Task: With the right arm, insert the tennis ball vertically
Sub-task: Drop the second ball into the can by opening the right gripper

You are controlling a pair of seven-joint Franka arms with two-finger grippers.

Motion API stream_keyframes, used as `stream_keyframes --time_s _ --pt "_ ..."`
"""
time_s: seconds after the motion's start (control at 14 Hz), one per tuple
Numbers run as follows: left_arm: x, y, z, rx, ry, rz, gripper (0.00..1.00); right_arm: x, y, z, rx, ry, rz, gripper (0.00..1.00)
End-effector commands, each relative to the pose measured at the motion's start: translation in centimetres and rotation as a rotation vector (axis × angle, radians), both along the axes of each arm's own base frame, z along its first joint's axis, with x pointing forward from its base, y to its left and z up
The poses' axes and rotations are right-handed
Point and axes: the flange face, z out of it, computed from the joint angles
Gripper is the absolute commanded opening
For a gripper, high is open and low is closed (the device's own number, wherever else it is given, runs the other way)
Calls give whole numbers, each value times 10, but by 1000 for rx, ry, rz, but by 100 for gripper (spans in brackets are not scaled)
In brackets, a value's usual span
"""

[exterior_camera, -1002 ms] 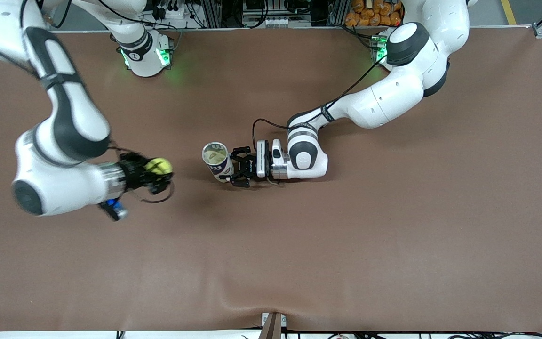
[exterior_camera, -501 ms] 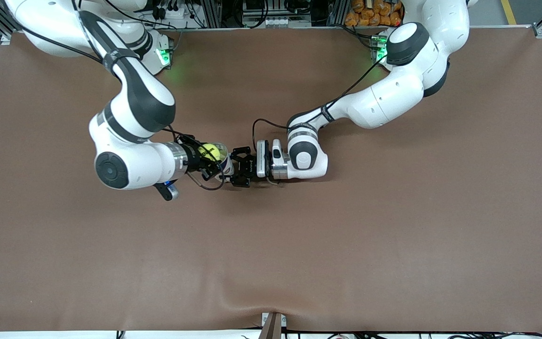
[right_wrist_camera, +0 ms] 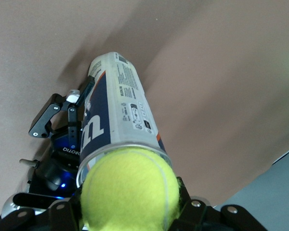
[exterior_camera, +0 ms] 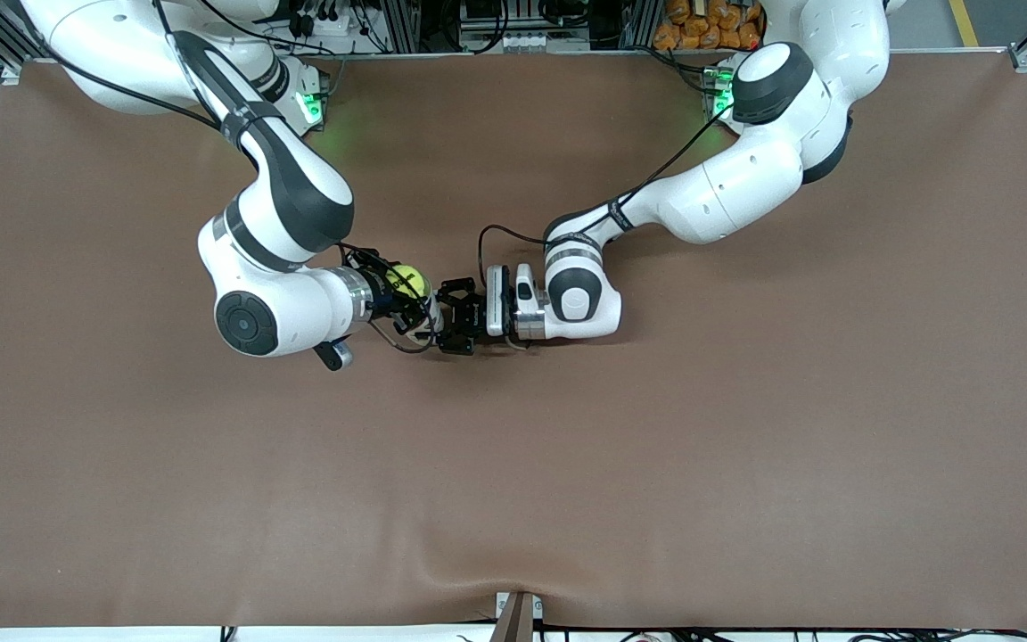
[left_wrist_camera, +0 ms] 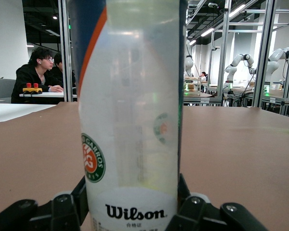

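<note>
My right gripper [exterior_camera: 406, 299] is opening to let go of a yellow-green tennis ball [exterior_camera: 407, 281] right over the open mouth of the upright Wilson ball can [exterior_camera: 429, 314]. In the right wrist view the ball [right_wrist_camera: 130, 192] covers the can's rim and the can [right_wrist_camera: 118, 108] runs down to the table. My left gripper [exterior_camera: 453, 317] is shut on the can near its base and holds it upright in the middle of the table. In the left wrist view the clear can [left_wrist_camera: 132, 120] fills the space between the fingers [left_wrist_camera: 62, 211].
The brown table [exterior_camera: 656, 446] spreads wide around the can. Both arm bases [exterior_camera: 277, 102] stand at the table's edge farthest from the front camera. The left gripper also shows in the right wrist view [right_wrist_camera: 58, 120] beside the can.
My right arm has swung in from the right arm's end of the table and carried the ball over the can's mouth. The left arm and the can have stayed still.
</note>
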Motion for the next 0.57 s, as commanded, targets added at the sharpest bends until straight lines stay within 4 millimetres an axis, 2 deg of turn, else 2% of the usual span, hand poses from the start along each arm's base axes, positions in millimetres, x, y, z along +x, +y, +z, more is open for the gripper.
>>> stream_keyframes --time_s 0.0,0.29,0.5 --pt "1 7 -13 37 -13 25 70 -4 -4 13 -15 -19 -12 100" --pt "0 5 -13 37 -9 24 71 1 -11 21 -14 -32 -30 100" --pt "0 5 -12 35 -7 26 72 6 -22 38 -9 -61 -43 100"
